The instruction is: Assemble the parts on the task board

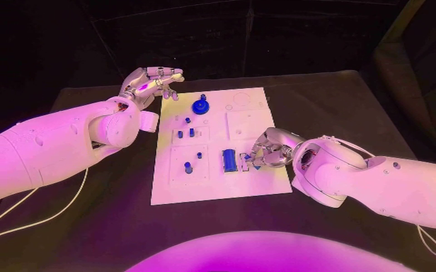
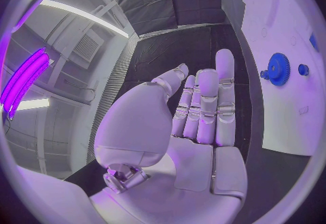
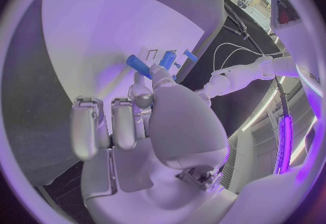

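The white task board (image 1: 218,181) lies in the middle of the black table. A blue gear (image 1: 201,104) stands near its far edge, and several small blue pegs (image 1: 188,168) stand in its left column. A blue block (image 1: 230,160) lies on its side near the middle. My right hand (image 1: 266,148) rests over the board's right side beside the block, thumb and a finger pinching a small blue peg (image 3: 138,64) just above the board. My left hand (image 1: 152,83) hovers off the board's far left corner, fingers straight and holding nothing. The left wrist view shows the gear (image 2: 279,69) beyond that hand (image 2: 197,110).
Black table (image 1: 345,108) surrounds the board on all sides. A thin white cable (image 1: 55,212) trails over the table at the near left. Two ends of the held blue peg show at my right fingertips.
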{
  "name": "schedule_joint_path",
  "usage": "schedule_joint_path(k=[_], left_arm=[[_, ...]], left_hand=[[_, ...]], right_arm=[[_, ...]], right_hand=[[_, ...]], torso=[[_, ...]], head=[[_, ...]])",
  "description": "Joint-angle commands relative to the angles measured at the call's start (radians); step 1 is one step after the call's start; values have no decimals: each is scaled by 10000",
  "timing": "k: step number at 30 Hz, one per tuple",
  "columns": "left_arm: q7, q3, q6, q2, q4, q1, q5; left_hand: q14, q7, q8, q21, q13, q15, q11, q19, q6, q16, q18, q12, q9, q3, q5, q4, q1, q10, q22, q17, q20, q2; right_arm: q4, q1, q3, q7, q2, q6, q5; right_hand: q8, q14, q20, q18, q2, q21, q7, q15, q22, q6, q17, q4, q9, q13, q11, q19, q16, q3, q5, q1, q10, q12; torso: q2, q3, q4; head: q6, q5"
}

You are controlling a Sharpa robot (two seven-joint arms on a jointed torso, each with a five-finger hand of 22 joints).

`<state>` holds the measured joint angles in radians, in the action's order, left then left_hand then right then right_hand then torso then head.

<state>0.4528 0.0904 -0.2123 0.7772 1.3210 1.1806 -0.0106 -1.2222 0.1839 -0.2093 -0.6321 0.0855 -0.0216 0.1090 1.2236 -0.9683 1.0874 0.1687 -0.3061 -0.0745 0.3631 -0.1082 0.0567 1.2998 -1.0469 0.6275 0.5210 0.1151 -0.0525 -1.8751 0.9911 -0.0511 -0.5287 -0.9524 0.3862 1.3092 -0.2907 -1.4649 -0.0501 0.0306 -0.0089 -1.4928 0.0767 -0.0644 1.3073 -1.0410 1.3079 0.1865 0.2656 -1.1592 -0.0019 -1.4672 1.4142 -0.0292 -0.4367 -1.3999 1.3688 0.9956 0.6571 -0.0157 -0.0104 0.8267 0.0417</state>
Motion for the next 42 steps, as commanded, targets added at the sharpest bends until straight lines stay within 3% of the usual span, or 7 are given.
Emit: schedule_joint_path(k=[1,8,11,26,42], left_arm=[[40,-10,112,-3,23,16,-24],[33,-10,123,-9,19,17,-24],[18,-10,125,-12,15,17,-24],[-20,-10,169,-34,-1,17,-24],[-33,-10,194,-48,-21,17,-24]], left_hand=[[44,5,-51,27,12,-10,8,-48,68,-17,138,-49,-13,-70,7,-11,6,48,-12,-11,52,78],[44,5,-51,27,12,-10,8,-48,68,-17,138,-49,-13,-70,7,-11,6,48,-12,-11,52,78],[57,9,-69,37,12,-12,12,-48,88,-19,139,-66,-12,-79,5,-13,13,69,-21,-35,54,88],[57,9,-69,37,12,-12,12,-48,88,-19,139,-66,-12,-79,5,-13,13,69,-21,-35,54,88],[57,9,-69,37,12,-12,12,-48,88,-19,139,-66,-12,-79,5,-13,13,69,-21,-35,54,88]], right_arm=[[59,12,3,-116,149,514,-192],[306,13,4,-530,369,192,116],[410,14,5,-785,479,-36,433],[525,14,5,-1215,790,-715,887],[361,12,5,-1142,810,-791,913]], right_hand=[[-12,-613,19,-33,-41,-70,10,-19,1725,-67,202,197,-6,-43,-3,-298,48,-74,-248,277,90,105],[-59,-621,37,-42,-63,-93,-32,-39,1757,-188,243,473,41,-98,-30,-324,74,-189,-360,594,146,171],[-109,-621,57,-42,-88,-95,-76,-67,1762,-272,251,642,86,-124,-62,-328,77,-307,-687,762,181,198],[-231,-630,100,-52,-25,-121,-168,-119,1798,-442,304,733,175,-150,-134,-356,109,-358,-885,745,216,219],[-376,-647,158,-67,71,-159,-251,-178,1851,-613,399,935,296,-273,-202,-397,166,-458,-900,868,325,377]], torso=[[-3,-9,11],[-1,-9,7],[4,-10,-5],[-2,-18,-6],[-3,-14,0]], head=[[-3,-9],[8,-52],[6,-65],[59,-53],[63,-50]])
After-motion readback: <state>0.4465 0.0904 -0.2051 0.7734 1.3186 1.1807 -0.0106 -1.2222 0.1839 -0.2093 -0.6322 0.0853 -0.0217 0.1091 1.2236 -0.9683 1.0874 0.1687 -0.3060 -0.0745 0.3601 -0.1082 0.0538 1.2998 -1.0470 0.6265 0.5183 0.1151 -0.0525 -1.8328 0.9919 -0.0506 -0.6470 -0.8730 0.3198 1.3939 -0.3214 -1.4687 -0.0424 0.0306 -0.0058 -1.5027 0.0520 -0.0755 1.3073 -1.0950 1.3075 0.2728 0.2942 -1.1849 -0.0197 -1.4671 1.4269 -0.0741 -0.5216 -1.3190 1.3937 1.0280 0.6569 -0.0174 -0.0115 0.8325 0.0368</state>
